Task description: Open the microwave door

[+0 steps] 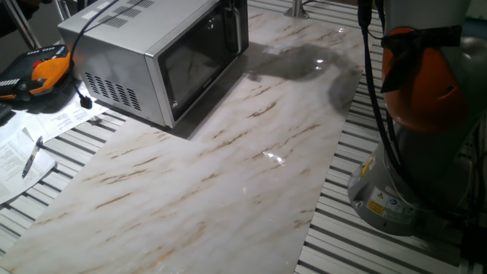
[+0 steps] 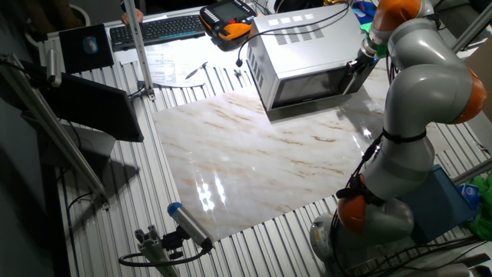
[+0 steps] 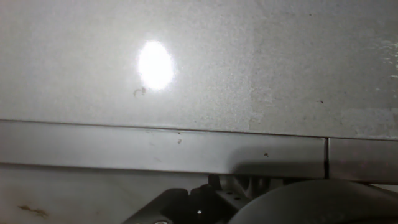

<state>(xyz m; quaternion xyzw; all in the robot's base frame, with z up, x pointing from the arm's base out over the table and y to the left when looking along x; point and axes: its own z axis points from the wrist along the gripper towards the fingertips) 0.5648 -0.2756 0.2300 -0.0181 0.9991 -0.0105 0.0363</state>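
The silver-grey microwave (image 1: pixel 114 46) stands at the back of the marble board, and its dark-glass door (image 1: pixel 202 61) looks closed. In the other fixed view the microwave (image 2: pixel 304 35) shows its door (image 2: pixel 311 85) facing the board. My gripper (image 2: pixel 358 68) is at the door's right end, by the handle side. I cannot tell whether the fingers grip the handle. The hand view shows mostly a close grey metal surface (image 3: pixel 199 74) with a seam and a glare spot.
The marble board (image 1: pixel 228 175) lies on a slatted table. An orange-black pendant (image 1: pixel 46 72) and papers with a pen (image 1: pixel 34 152) lie left of the microwave. The arm's base (image 1: pixel 411 167) stands at the right. A keyboard (image 2: pixel 157 29) and a dark panel (image 2: pixel 100 115) are at the far side.
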